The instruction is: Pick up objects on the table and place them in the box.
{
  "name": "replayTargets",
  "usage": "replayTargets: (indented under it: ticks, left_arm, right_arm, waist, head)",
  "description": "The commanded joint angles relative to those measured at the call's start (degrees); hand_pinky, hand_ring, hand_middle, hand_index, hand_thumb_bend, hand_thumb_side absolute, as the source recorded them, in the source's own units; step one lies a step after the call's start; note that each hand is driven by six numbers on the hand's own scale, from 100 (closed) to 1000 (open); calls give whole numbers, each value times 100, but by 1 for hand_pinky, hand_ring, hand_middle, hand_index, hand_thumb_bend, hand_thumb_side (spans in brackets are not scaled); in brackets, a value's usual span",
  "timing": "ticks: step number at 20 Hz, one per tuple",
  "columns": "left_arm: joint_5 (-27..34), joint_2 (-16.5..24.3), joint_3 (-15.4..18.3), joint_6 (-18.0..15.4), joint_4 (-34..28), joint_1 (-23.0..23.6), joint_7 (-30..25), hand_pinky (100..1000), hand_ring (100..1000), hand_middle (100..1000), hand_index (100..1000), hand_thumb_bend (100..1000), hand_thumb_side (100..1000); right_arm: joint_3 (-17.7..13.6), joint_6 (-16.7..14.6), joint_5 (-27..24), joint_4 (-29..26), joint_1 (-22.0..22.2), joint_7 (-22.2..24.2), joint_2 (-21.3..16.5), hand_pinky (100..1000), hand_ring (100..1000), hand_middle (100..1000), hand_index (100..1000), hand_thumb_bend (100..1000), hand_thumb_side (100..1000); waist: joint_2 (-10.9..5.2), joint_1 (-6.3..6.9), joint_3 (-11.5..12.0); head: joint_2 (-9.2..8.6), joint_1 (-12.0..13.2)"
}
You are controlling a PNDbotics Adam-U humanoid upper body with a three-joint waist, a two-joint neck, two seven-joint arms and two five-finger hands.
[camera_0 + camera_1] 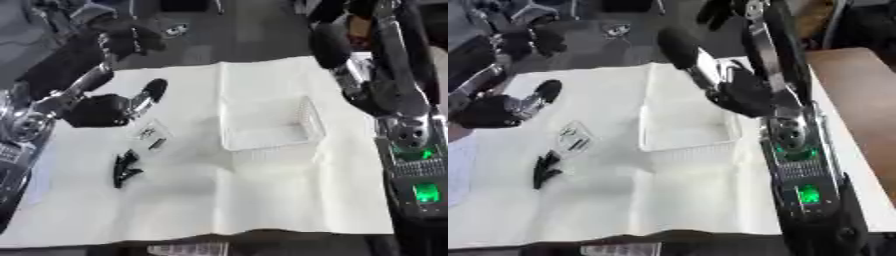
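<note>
White cloth covers the desk (pixel 289 210), and a clear plastic box (pixel 267 125) sits near its middle. Left of the box, the left hand (pixel 140 100) hovers over the cloth with fingers stretched out, holding nothing. The right hand (pixel 677 47) hangs above the box's far side; its fingers cannot be made out. A small clear packet (pixel 150 135) lies left of the box, with a black clip-like object (pixel 124 167) just nearer.

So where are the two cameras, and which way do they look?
Left eye view: sits in the robot's head, looks down at the white cloth, showing the left hand and both arms.
Right eye view: same head, slightly to the right; the right arm covers more.
Both share the clear box, small bag and black clips.
</note>
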Motion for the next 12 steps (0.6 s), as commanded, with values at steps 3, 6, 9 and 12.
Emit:
replayTargets:
  ticks: [3, 6, 9, 12]
  left_arm:
    - [-381, 225, -209, -185, 910, -528, -379, 807, 797, 900, 922, 184, 1000]
    - [-665, 200, -330, -232, 1482, -849, -720, 830, 825, 918, 932, 220, 1000]
    - [-1024, 103, -391, -360, 2028, -1156, -1050, 834, 837, 929, 941, 274, 1000]
    - [-1531, -36, -466, -497, 2758, -1534, -1503, 856, 861, 942, 947, 358, 1000]
  right_arm:
    - [31, 12, -5, -42, -9, 105, 25, 464, 512, 626, 774, 705, 1000]
    - [51, 1, -28, -42, 3, 158, 22, 463, 511, 626, 774, 711, 1000]
    - [54, 2, -47, -42, 20, 194, 20, 462, 511, 625, 775, 720, 1000]
    - [68, -2, -61, -42, 33, 252, 21, 461, 510, 623, 773, 724, 1000]
  waist:
    - [-107, 11, -9]
    - [-115, 17, -11]
    - [-127, 15, -9]
    - [-134, 12, -16]
  head:
    - [39, 101]
    - [30, 112]
    - [32, 112]
    - [14, 136]
